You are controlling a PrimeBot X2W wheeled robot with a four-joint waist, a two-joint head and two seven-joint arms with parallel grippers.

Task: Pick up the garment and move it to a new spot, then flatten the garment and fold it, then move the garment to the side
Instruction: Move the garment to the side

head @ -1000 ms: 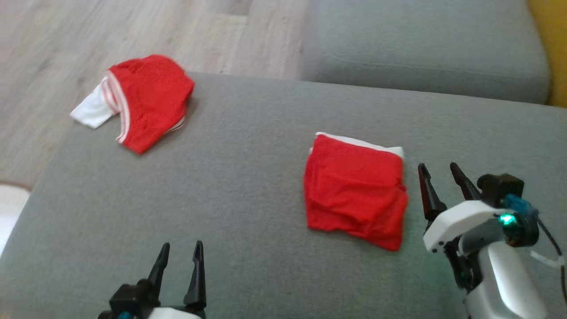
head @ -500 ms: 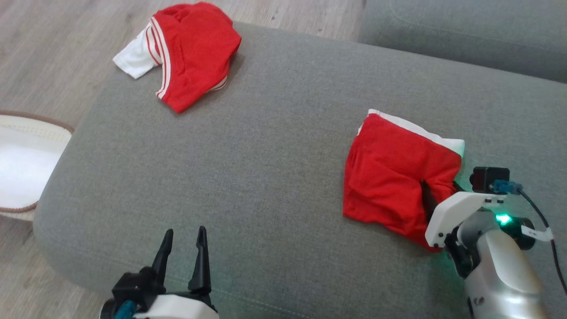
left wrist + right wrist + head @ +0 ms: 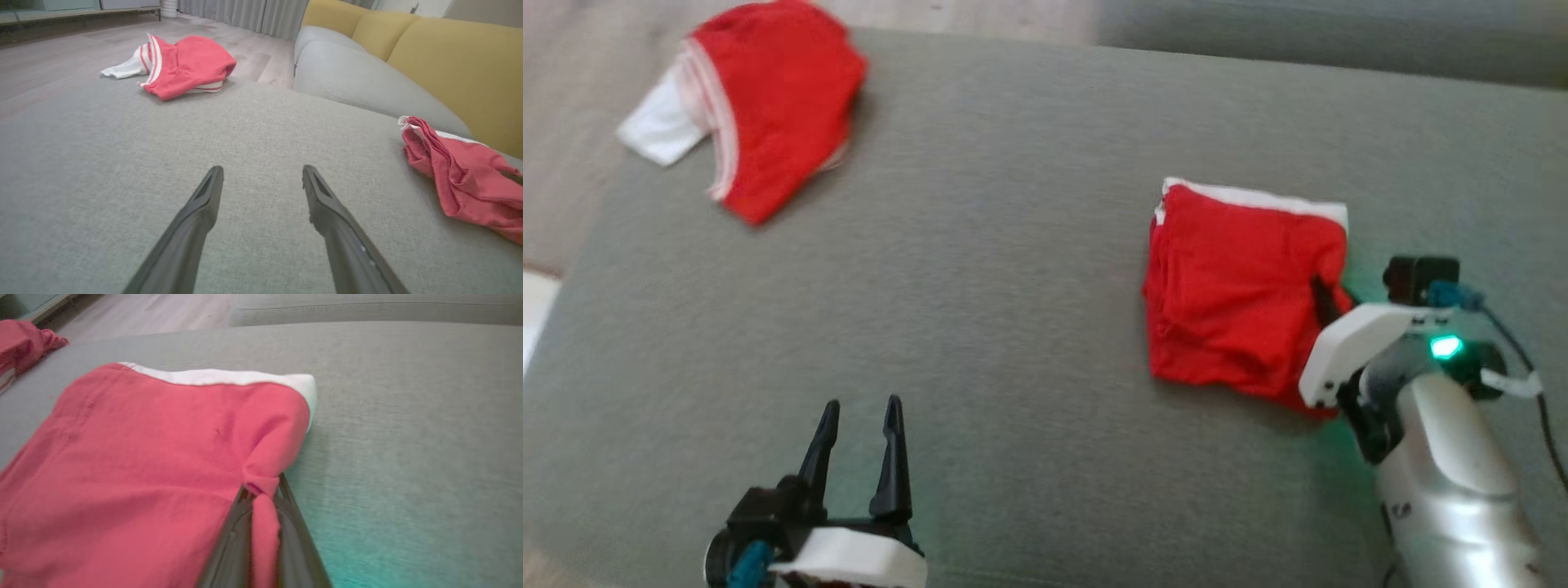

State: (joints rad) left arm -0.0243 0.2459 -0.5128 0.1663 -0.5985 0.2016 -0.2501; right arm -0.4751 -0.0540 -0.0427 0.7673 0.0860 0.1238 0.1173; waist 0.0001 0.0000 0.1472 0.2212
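A folded red garment (image 3: 1233,298) with a white edge lies on the grey sofa cushion (image 3: 1013,286), at the right. My right gripper (image 3: 1327,298) is shut on the garment's right edge; in the right wrist view a pinch of red cloth (image 3: 261,490) is bunched between its fingers. The same garment (image 3: 461,179) lies at the right edge of the left wrist view. My left gripper (image 3: 859,416) stands open near the cushion's front, well left of the garment, with nothing between its fingers (image 3: 196,216).
A second red garment (image 3: 768,106) with white stripes and a white part sits at the cushion's far left corner, partly over the edge. Wooden floor (image 3: 49,69) lies beyond. Another grey cushion (image 3: 359,77) and a yellow backrest (image 3: 449,61) stand to the right.
The head camera has moved, so the whole scene has shifted. My right gripper, open beside the garment one second ago, has closed on its right edge. The left gripper stays open.
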